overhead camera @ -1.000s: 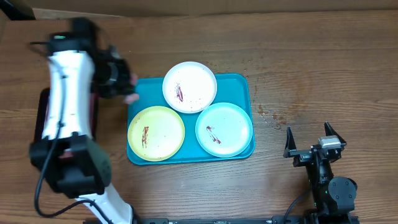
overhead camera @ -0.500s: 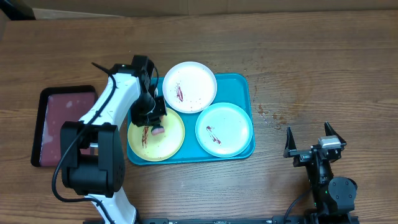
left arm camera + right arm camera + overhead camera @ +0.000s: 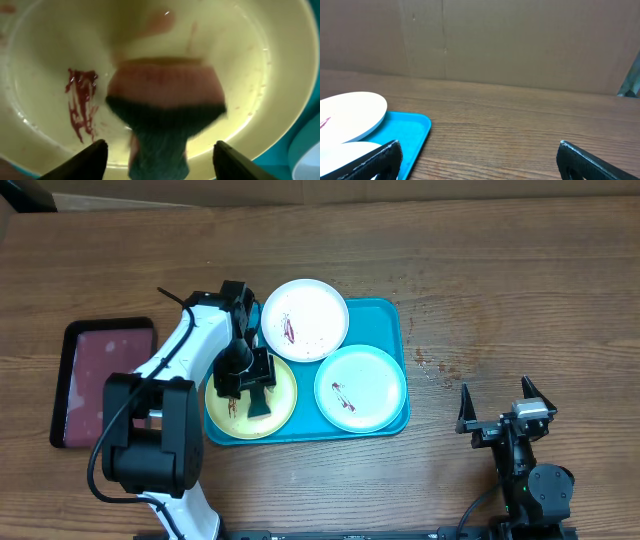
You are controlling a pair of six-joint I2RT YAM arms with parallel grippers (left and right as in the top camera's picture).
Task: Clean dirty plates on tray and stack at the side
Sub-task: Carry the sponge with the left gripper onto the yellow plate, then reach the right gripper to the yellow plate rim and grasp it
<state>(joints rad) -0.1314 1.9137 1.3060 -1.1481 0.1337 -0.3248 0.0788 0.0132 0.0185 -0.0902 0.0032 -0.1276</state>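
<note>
Three plates lie on the turquoise tray (image 3: pixel 386 316): a white plate (image 3: pixel 305 318) at the back, a mint plate (image 3: pixel 360 387) at the right, a yellow-green plate (image 3: pixel 282 406) at the front left. All carry dark red smears. My left gripper (image 3: pixel 250 388) hovers over the yellow-green plate (image 3: pixel 245 55). Its jaws stand open, with a blurred pink and dark green sponge (image 3: pixel 165 100) loose between them, beside the red smear (image 3: pixel 80 102). My right gripper (image 3: pixel 495 390) is held open above the table right of the tray, holding nothing.
A black-rimmed maroon tray (image 3: pixel 95 375) lies at the left of the wooden table. Small red spots (image 3: pixel 435 365) mark the wood right of the turquoise tray. In the right wrist view the tray's corner (image 3: pixel 412 130) and the white plate (image 3: pixel 350 112) sit at the left.
My left arm swung from left of the tray to above the yellow-green plate, then its jaws opened and let go of the sponge. The right arm has not moved.
</note>
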